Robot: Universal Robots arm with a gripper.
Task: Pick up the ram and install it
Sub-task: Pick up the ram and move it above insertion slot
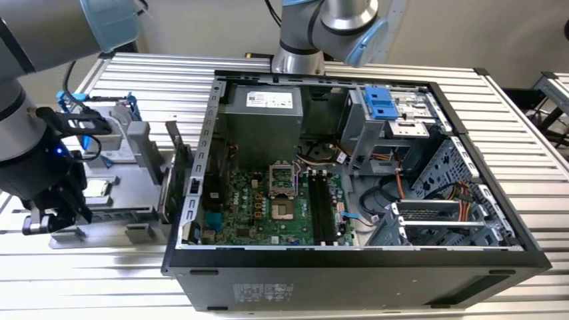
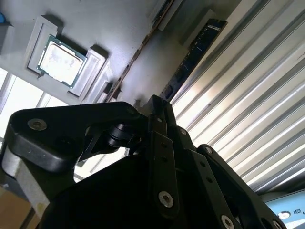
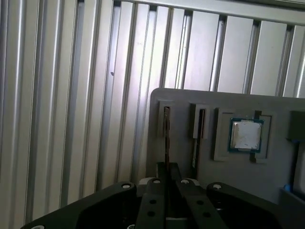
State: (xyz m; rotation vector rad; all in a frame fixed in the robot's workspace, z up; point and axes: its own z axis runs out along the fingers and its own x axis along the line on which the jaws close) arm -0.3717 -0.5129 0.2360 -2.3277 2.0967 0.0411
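The ram (image 3: 200, 131) is a dark stick held on edge in my gripper above the grey holder tray (image 3: 181, 98); its side with black chips (image 2: 202, 40) faces the second wrist view. My gripper (image 1: 40, 223) hangs over the tray's end on the exterior view's left, well away from the open computer case (image 1: 356, 257). In both wrist views its fingers (image 3: 162, 174) meet with the ram between them. The ram is held in the gripper (image 2: 155, 107). The motherboard's long black slots (image 1: 322, 207) lie empty inside the case.
A thin card (image 3: 166, 133) stands on edge in the slot beside the ram. A square silver chip (image 3: 245, 135) lies in a tray pocket. A second arm (image 1: 329, 27) stands behind the case. Ribbed metal table (image 1: 524, 133) surrounds everything.
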